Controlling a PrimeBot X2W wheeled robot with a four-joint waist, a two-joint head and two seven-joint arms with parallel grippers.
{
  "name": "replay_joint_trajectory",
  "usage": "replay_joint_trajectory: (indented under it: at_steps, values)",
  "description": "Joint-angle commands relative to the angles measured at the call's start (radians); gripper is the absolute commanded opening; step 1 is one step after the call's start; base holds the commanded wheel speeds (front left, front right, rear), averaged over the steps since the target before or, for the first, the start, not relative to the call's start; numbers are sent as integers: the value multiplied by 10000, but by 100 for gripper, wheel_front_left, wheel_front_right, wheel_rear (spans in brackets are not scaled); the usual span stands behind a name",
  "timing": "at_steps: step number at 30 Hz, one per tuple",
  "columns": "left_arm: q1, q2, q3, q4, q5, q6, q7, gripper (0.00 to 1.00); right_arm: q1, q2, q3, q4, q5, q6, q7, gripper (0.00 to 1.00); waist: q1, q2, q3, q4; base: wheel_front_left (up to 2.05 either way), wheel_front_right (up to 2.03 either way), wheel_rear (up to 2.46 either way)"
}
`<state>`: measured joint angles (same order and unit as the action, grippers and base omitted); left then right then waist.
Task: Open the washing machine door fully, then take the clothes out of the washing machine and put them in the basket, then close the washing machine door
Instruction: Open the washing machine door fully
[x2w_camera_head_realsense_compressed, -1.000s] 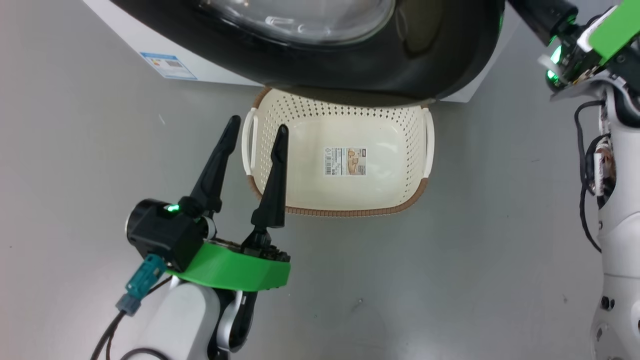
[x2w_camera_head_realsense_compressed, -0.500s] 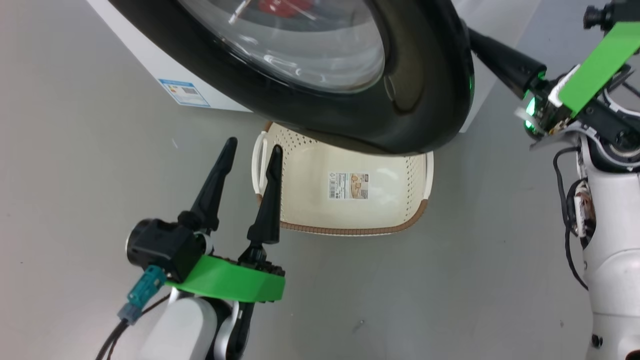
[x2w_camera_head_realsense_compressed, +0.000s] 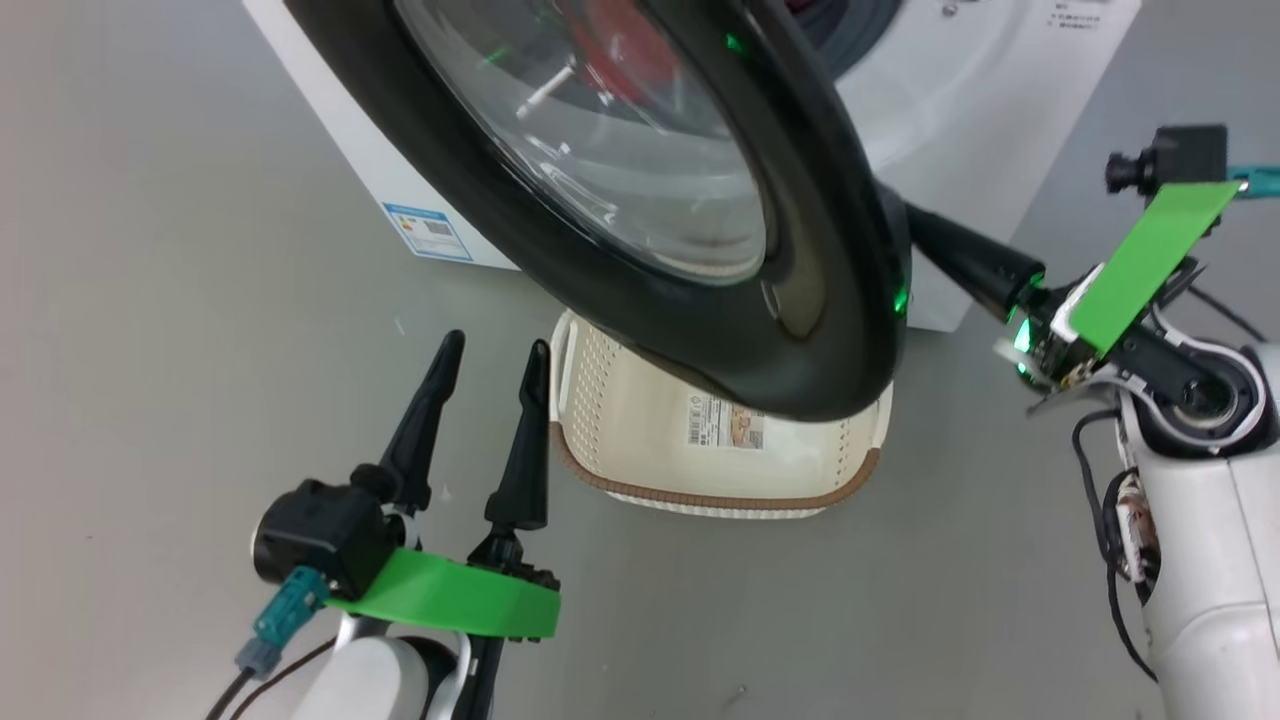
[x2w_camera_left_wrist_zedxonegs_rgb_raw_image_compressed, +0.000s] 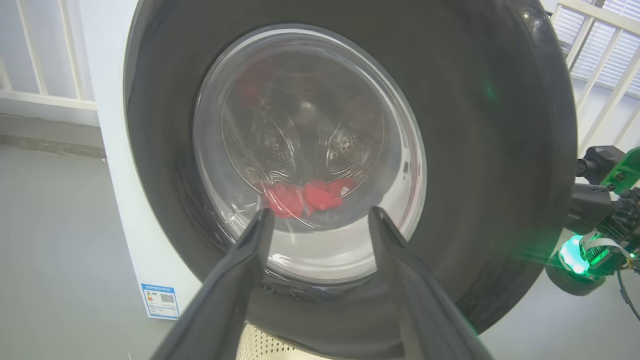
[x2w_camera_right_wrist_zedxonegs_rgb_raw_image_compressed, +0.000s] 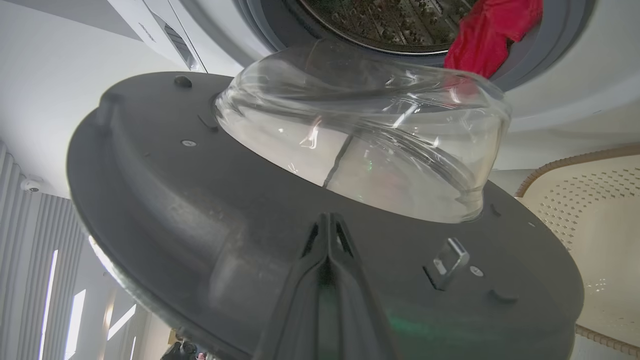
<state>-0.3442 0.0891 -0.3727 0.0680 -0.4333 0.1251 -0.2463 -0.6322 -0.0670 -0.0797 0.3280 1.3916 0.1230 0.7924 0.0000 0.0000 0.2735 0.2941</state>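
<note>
Grey floor (x2w_camera_head_realsense_compressed: 150, 300) holds the basket (x2w_camera_head_realsense_compressed: 700, 497) under the half-open door (x2w_camera_head_realsense_compressed: 800, 300). Clothes (x2w_camera_right_wrist_zedxonegs_rgb_raw_image_compressed: 487, 35) lie inside the washer (x2w_camera_head_realsense_compressed: 960, 110). Right gripper (x2w_camera_right_wrist_zedxonegs_rgb_raw_image_compressed: 328, 222), fingers pinched together, lies against the door's inner face; left gripper (x2w_camera_head_realsense_compressed: 497, 345) hangs wide, empty. Risk: the closed fingers may slip off, letting the door swing back.

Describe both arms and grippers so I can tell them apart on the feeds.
The left gripper and right gripper match: two long, tapering black fingers, black base, bright green plate, glossy white forearm. A teal connector with black cable hangs at the left wrist; black cables loop along the right arm, where a green light glows.
</note>
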Motion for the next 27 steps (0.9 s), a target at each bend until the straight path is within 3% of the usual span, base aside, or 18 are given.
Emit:
replay_joint_trajectory:
  at_steps: [1, 27]
  values:
    - [115, 296, 381, -305, -33, 132, 21, 100, 236, 168, 355, -430, 179, 77, 32, 0, 0, 0, -299, 254, 0, 0, 0]
    - [1009, 537, 384, -606, -300, 449, 240, 100, 2422, 168, 2072, -1625, 899, 77, -88, 0, 0, 0, -1427, 1732, 0, 0, 0]
